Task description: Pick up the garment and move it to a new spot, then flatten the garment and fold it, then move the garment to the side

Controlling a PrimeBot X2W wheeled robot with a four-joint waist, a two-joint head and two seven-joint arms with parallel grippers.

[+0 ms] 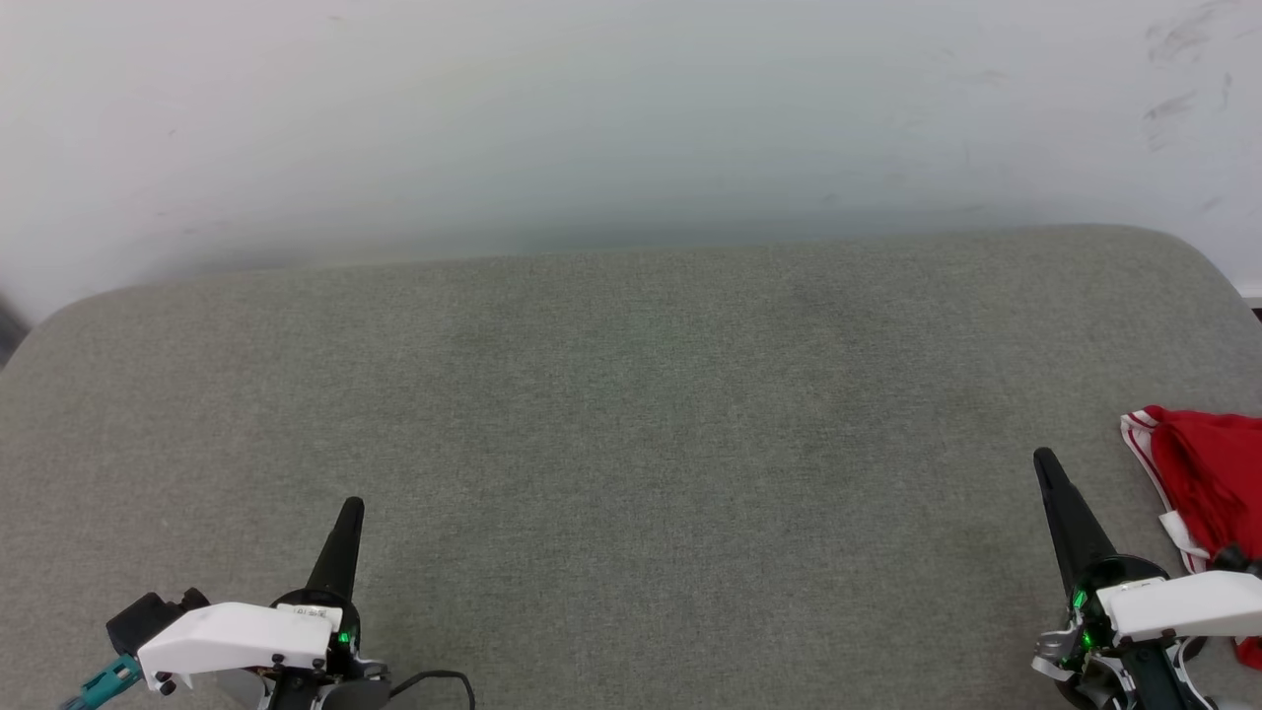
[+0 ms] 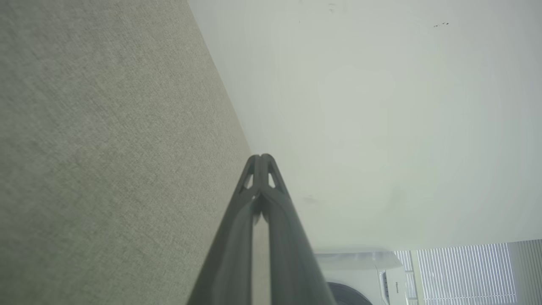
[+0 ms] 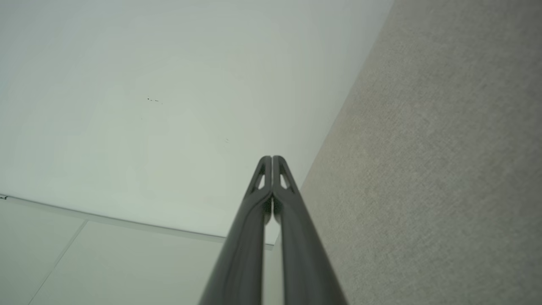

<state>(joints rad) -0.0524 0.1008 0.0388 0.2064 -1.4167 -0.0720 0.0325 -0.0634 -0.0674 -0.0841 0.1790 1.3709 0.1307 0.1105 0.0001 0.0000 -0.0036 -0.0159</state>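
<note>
The red garment (image 1: 1211, 483) with red-white striped trim lies bunched at the right edge of the grey padded surface (image 1: 631, 414), partly cut off by the head view's border. My right gripper (image 1: 1045, 461) hovers just to its left, apart from the fabric, shut and holding nothing; its fingertips touch in the right wrist view (image 3: 272, 160). My left gripper (image 1: 351, 508) hovers at the lower left, far from the garment. It is shut and empty too, tips meeting in the left wrist view (image 2: 261, 158).
A pale wall (image 1: 592, 118) rises behind the surface's far edge. The left wrist view catches a white appliance (image 2: 368, 277) and window blinds (image 2: 465, 271) beyond the surface. The cushion's rounded corners fall away at far left and far right.
</note>
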